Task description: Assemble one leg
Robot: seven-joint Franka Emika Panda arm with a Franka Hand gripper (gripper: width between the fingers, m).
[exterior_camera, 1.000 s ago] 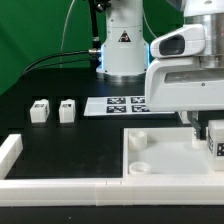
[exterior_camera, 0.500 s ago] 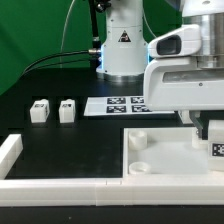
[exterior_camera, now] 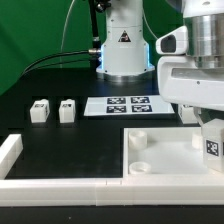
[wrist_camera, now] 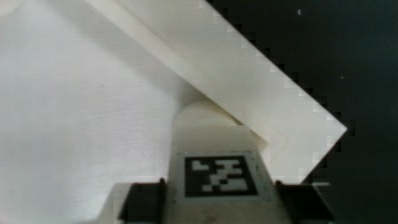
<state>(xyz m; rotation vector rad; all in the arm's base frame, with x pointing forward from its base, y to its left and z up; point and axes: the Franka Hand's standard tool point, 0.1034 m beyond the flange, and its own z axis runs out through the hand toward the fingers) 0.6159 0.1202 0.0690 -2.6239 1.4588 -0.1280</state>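
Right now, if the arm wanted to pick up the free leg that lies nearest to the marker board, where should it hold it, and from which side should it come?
Come from straight above. That leg lies flat on the black table, with a second leg close beside it on the exterior view's left. Probably best to grip it across its two long sides, so one finger must enter the narrow gap between the legs.

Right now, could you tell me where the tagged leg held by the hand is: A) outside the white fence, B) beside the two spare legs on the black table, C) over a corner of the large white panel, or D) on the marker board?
C: the wrist view shows the hand gripping the leg at the panel's rimmed corner.
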